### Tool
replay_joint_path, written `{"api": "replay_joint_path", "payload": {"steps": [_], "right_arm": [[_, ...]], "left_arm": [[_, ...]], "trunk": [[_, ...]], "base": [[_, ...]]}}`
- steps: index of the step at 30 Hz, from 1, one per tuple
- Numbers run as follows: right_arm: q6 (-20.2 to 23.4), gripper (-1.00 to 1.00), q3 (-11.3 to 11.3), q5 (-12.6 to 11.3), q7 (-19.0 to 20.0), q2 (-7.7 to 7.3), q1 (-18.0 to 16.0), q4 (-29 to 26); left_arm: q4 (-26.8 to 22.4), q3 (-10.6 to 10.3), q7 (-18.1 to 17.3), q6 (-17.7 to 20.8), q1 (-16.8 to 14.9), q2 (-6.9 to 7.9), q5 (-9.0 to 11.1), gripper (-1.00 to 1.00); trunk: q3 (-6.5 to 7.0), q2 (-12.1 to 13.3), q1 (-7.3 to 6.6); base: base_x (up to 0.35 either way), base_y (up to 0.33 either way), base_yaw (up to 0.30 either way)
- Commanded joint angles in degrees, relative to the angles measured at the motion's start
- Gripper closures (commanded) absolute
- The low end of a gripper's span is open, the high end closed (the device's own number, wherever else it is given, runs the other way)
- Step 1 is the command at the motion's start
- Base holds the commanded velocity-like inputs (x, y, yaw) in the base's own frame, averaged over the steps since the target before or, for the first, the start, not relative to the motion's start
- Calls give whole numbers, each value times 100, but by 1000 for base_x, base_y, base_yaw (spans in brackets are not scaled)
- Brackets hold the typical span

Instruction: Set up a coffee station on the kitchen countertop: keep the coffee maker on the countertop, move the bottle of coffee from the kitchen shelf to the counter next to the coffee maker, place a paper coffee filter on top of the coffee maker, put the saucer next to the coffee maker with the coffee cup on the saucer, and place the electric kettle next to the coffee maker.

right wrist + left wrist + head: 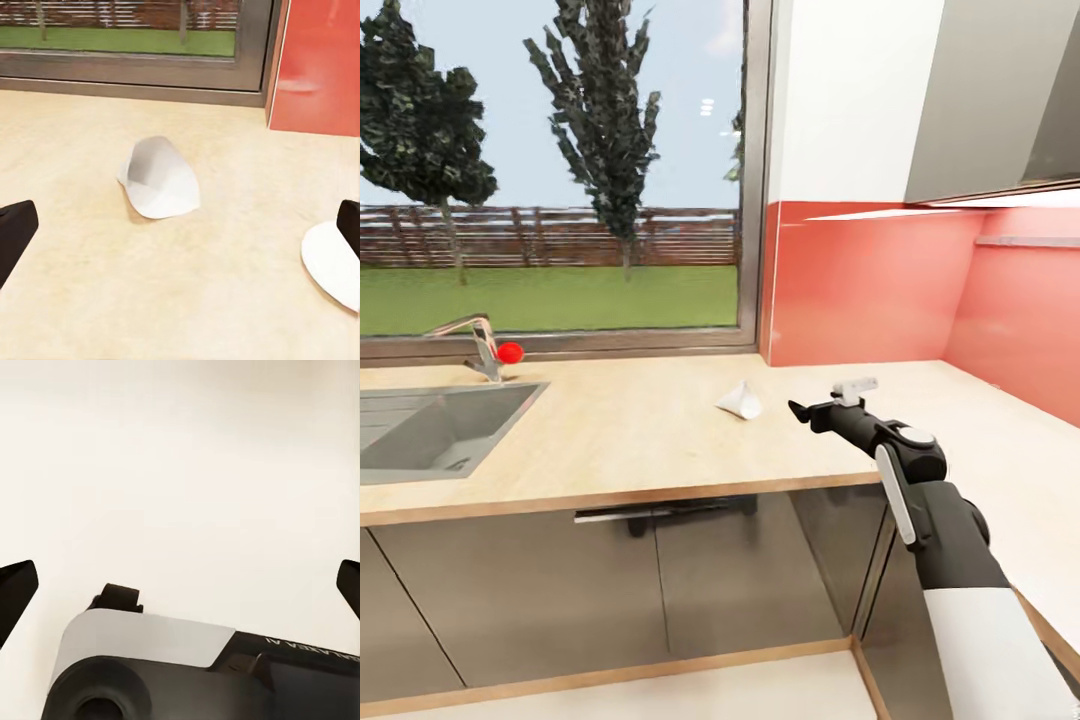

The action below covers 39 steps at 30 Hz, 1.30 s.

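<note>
My right gripper (796, 409) hangs wide open just right of the paper coffee filter (741, 400) on the countertop (620, 430). Light, flimsy, crushable; I'd pinch its rim (166, 208) gently.

A kitchen: wooden countertop (620, 440), steel sink (430, 430), faucet (475, 345), red backsplash (880, 290).

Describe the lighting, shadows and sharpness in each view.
Head view: even daylight, bright strip under the cabinet, slightly soft. Right wrist view: paper filter sharp, with a faint shadow on the countertop. Left wrist view: a washed-out pale surface, no detail.
</note>
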Motion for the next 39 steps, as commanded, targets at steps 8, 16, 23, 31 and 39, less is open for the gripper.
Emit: {"api": "replay_joint_path", "payload": {"steps": [8,16,23,31,39], "right_arm": [[27,-100,22,7,22,128,4,103],[17,-100,24,0,33,154,22,335],[-19,-100,225,-2,36,244,26,434],[-308,-100,347,-2,36,269,27,805],[-343,-100,359,-2,36,271,27,922]], "left_arm": [[-7,13,-9,-3,2,-13,23,-100],[-7,11,-9,-3,2,-13,27,-100],[-7,10,-9,-3,2,-13,26,-100],[-7,10,-9,-3,2,-13,28,-100],[-7,10,-9,-3,2,-20,27,-100]], "trunk": [[-5,-3,2],[-5,-3,2],[-5,-3,2],[-5,-3,2],[-5,-3,2]], "base": [[166,73,0],[150,70,0],[75,41,0],[108,87,0],[92,95,0]]}}
